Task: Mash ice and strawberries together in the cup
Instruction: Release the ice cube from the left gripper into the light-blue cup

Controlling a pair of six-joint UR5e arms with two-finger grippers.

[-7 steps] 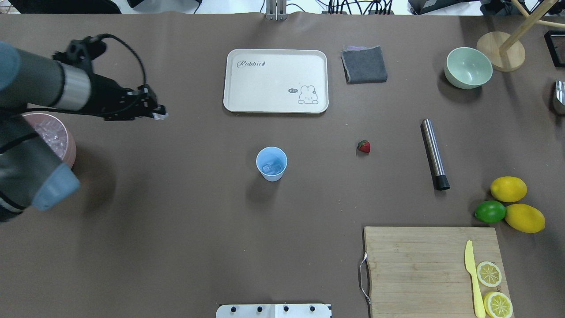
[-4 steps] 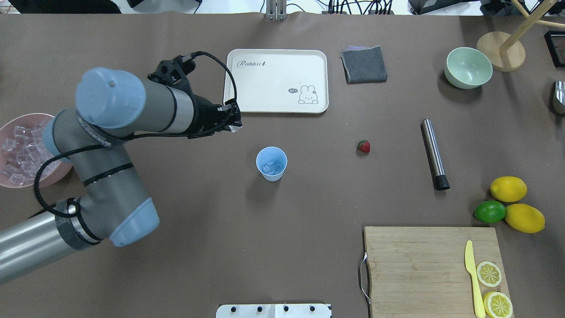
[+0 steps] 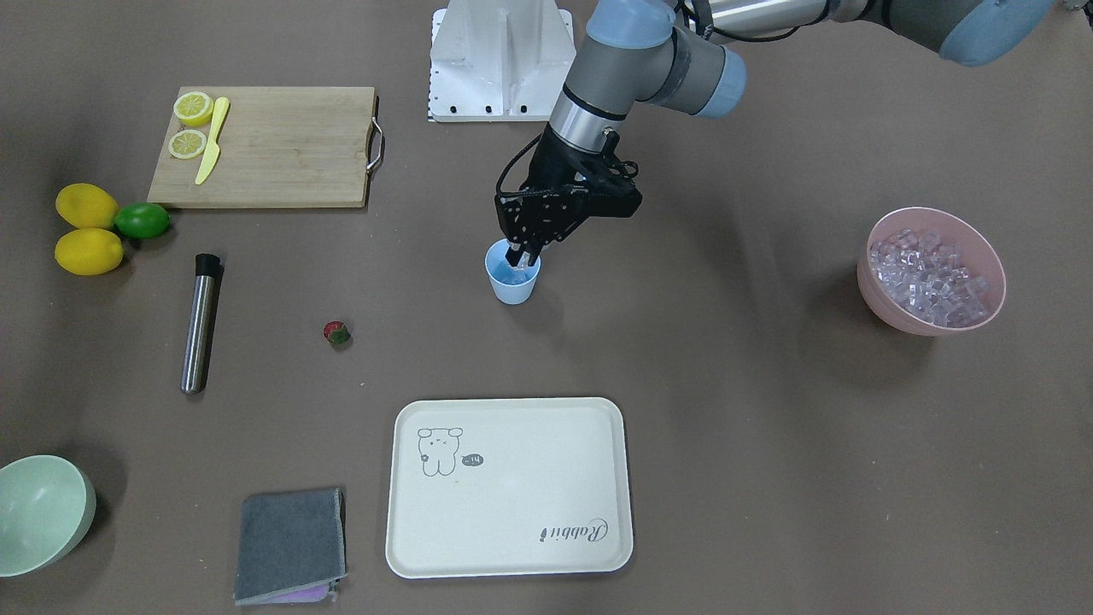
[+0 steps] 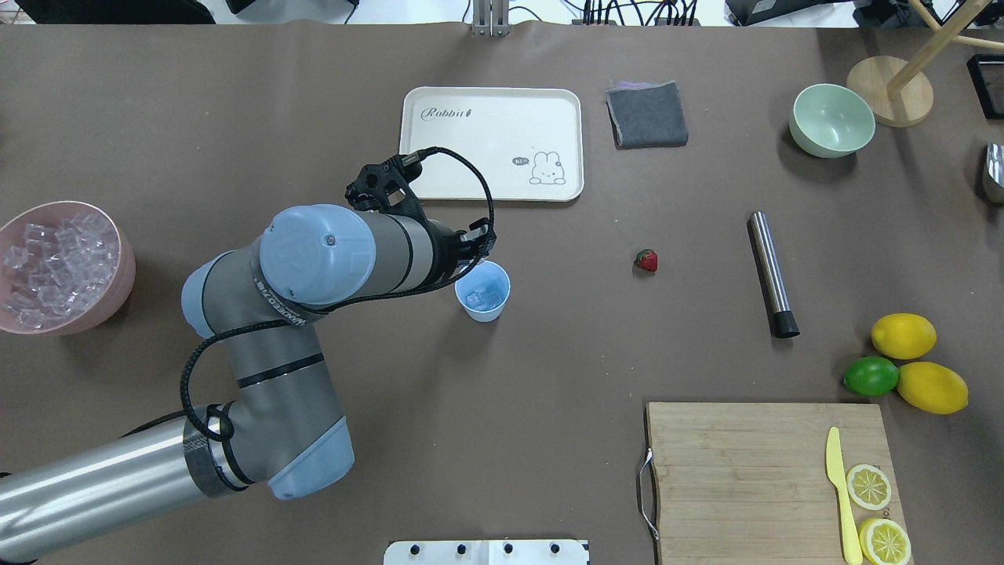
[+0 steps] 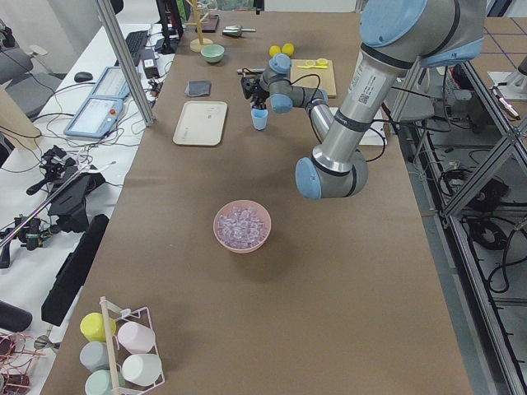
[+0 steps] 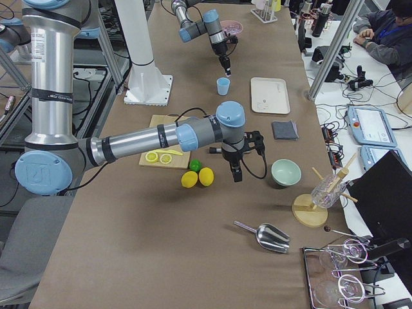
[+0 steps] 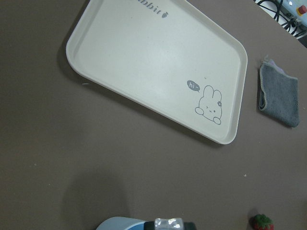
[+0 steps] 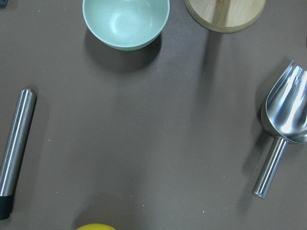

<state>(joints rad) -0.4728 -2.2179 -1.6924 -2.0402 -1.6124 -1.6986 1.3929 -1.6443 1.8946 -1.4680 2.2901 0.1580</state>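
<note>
Brown, matte, paper-like worktop [image 4: 549, 377], flat. Left arm [image 4: 314, 259] reaches in over it: grey tube links, pale-blue joint caps, black cable looped at the wrist. Pink bowl [image 3: 884, 303], smooth plastic and round, sits well apart from the left fingers [image 3: 512, 254], back along the arm; it holds the ice heap [image 3: 931, 265], clear glassy cubes, many left. Brushed-steel rod [image 4: 769, 267] with a black end lies flat, well apart from the fingers, beyond the berry; likely the mashing tool, untouched. Cup [image 4: 485, 310], light-blue plastic, tapered, no handle, stands upright directly below the left fingers, whose tips sit at its rim. Some ice [image 4: 481, 298] already lies in its bottom. Strawberry [image 4: 646, 260], dark red with a green cap, lies on the worktop between cup and rod, apart from the fingers; not yet in the cup. Left fingers are clamped on one ice cube [image 7: 168, 223], clear and blocky, just above the cup rim in the wrist view. Right fingers [image 6: 235, 172] hang over the worktop near the lemons, far from the cup; cannot tell whether apart or together. Judgement: ice loading is under way, early stage. Left to do: release this cube, add the berry, fetch the rod, mash.
</note>
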